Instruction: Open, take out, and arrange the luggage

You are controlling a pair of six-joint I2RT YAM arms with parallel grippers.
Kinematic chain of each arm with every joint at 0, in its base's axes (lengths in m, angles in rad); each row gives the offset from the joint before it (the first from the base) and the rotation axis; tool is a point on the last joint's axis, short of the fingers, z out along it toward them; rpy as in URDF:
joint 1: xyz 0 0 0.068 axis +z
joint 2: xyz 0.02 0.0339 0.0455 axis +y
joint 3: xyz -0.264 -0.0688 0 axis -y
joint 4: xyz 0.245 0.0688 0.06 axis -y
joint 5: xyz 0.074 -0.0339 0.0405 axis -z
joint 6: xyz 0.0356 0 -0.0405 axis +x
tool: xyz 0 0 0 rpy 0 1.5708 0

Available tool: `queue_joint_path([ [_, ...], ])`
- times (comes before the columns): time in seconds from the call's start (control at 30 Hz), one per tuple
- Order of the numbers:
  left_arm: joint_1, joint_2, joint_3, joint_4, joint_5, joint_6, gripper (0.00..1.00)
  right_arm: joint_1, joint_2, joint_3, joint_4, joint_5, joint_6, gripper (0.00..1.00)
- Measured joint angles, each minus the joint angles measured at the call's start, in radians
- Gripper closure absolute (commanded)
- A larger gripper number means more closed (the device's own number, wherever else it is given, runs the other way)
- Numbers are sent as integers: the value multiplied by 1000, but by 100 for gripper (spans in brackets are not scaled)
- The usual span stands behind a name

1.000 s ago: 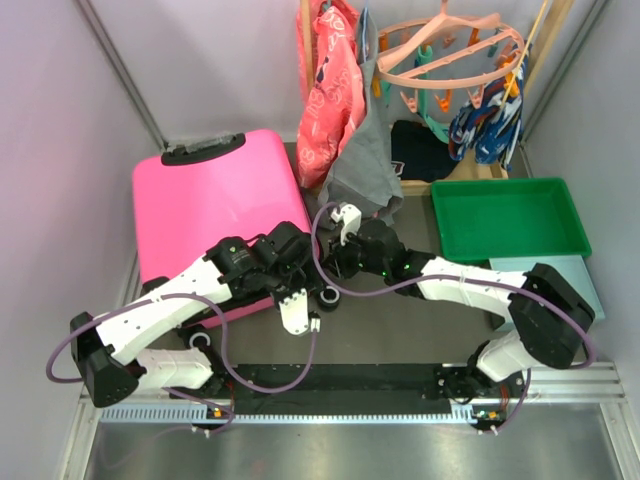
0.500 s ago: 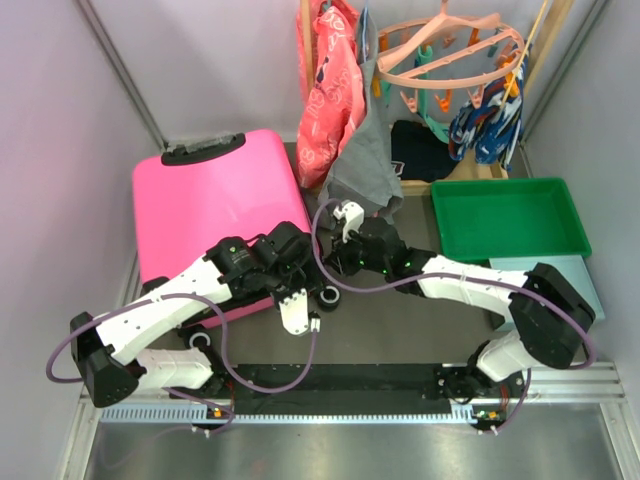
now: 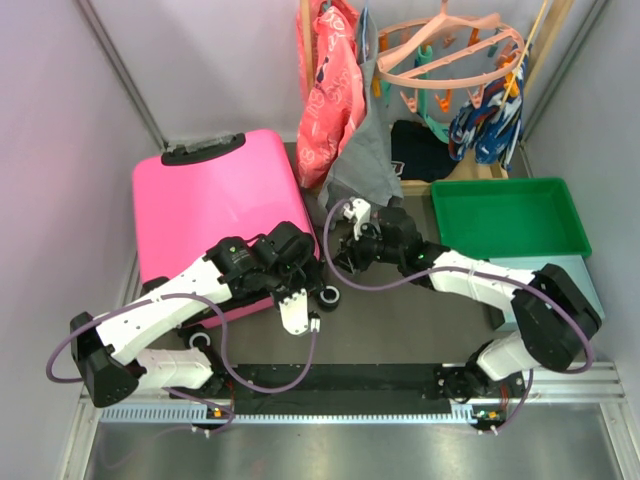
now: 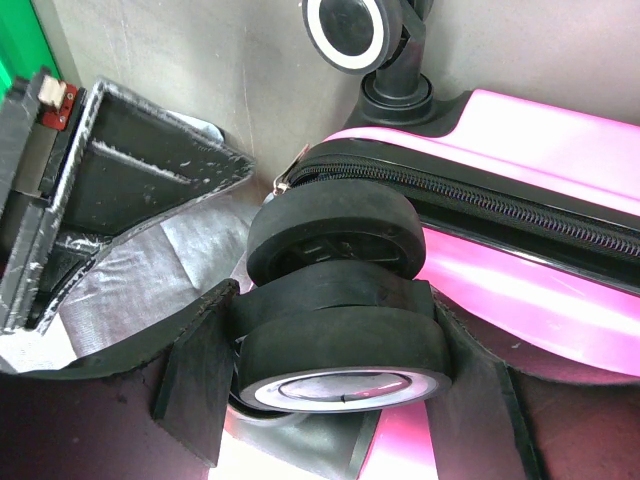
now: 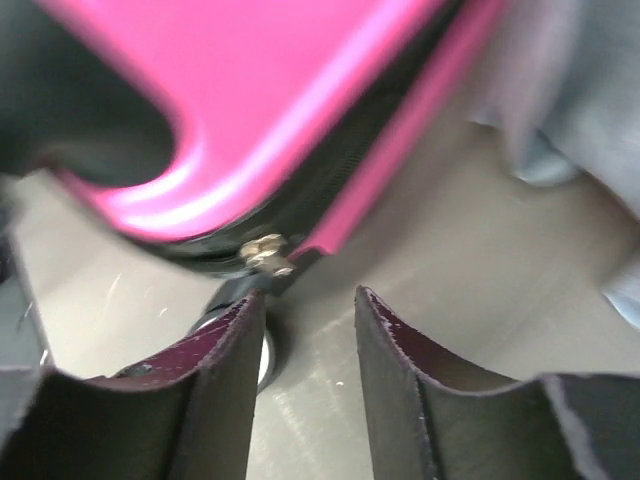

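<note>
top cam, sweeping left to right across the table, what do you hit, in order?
luggage → right gripper → green tray

No legible text, labels, brands or numbers — nothing readable in any view

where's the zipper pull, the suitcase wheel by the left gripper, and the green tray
zipper pull (image 5: 265, 253): right wrist view, metal tab
wheel (image 4: 340, 335): left wrist view, black tread
green tray (image 3: 505, 222): top view, bare floor
</note>
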Motion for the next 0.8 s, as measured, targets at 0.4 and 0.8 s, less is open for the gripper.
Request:
queue_joint_path([
  [0.4,0,0,0,0,0,1,100,30,1,-9,38,-177,-145,55],
  [0.8,0,0,0,0,0,3,100,46,69,-7,89,-173,-157,76],
])
